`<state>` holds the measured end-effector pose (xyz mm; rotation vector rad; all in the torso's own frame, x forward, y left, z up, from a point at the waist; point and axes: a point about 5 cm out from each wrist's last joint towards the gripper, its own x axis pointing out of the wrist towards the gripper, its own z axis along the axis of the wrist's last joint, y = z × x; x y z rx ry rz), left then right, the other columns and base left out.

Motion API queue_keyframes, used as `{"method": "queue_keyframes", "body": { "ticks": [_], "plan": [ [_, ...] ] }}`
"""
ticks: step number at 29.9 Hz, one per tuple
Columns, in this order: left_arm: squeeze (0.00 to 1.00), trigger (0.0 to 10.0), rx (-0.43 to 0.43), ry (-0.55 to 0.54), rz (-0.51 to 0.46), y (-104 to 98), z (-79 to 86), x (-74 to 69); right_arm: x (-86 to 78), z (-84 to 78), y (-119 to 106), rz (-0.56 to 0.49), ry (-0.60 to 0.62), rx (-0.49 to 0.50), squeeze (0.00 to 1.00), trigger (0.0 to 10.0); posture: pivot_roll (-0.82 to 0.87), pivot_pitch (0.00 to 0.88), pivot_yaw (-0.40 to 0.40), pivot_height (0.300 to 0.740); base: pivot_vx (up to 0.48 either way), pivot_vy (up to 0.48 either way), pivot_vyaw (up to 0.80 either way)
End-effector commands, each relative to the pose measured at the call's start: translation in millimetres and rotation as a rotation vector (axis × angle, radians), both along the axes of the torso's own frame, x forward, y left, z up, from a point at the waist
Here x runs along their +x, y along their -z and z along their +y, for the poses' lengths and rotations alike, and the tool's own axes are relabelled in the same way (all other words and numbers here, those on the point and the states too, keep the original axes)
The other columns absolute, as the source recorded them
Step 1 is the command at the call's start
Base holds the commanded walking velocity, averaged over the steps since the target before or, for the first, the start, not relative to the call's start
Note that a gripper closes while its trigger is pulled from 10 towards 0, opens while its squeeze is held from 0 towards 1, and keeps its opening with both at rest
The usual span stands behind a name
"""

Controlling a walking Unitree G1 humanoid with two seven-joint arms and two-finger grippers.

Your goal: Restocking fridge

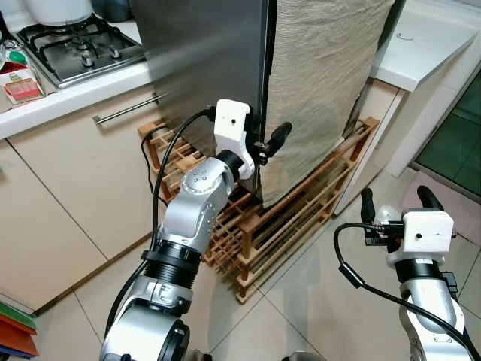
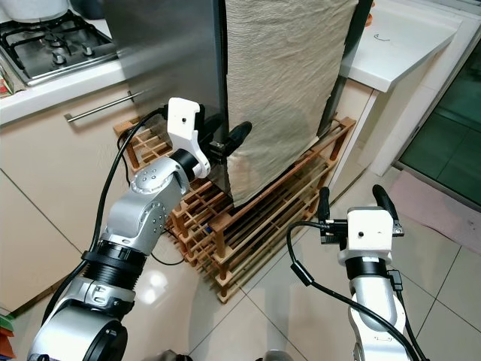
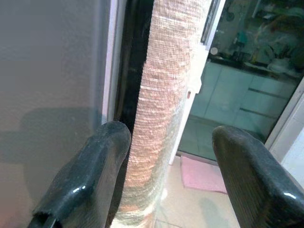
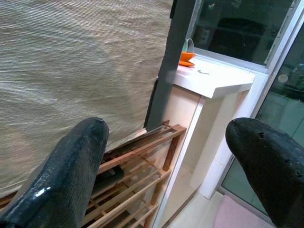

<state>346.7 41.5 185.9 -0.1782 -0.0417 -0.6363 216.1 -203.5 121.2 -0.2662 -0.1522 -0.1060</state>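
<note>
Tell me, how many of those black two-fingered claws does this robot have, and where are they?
2. The left gripper is raised at the front edge of the fridge, beside the beige cloth, fingers open. The right gripper is lower, over the floor tiles, also open.

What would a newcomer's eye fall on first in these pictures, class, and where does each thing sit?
First, the tall steel fridge draped down one side with a beige woven cloth, standing on a wooden slatted rack on the tiled floor. The left hand reaches up to the fridge's edge where steel meets cloth, fingers open. The right hand hovers open lower down, beside the rack; a gas hob sits on the counter behind.
</note>
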Motion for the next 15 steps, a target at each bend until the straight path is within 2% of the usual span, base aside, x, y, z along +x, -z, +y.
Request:
{"method": "queue_keyframes", "body": {
  "ticks": [1,4,7,12,15],
  "plan": [
    [0.00,10.0,-0.002,0.017,-0.012,-3.6,-3.6,1.6,-0.5,-0.6,-2.8,-0.011,0.002,-0.002,0.00,10.0,-0.22,0.002,0.027,0.740,0.000,0.000,0.00],
    [0.00,10.0,0.035,-0.039,0.019,-1.3,-5.0,9.8,-0.5,-0.6,-1.9,-0.004,0.001,0.006,0.00,10.0,-0.22,0.005,0.028,0.740,0.000,0.000,0.00],
    [0.00,10.0,0.020,-0.090,0.056,-4.7,-6.9,16.3,-0.7,-0.7,-1.1,0.000,0.004,0.013,0.00,10.0,-0.23,0.006,0.033,0.740,0.000,0.000,0.00],
    [0.00,10.0,-0.027,-0.101,0.099,-7.6,-11.6,18.8,-0.9,-0.6,-0.8,0.002,0.009,0.019,0.00,10.0,-0.24,0.007,0.037,0.740,0.000,0.000,0.00],
    [0.00,10.0,-0.021,-0.094,0.116,-7.3,-16.2,19.8,-1.2,-0.7,-0.4,0.004,0.010,0.020,0.00,10.0,-0.24,0.008,0.039,0.740,0.000,0.000,0.00]
  ]
}}
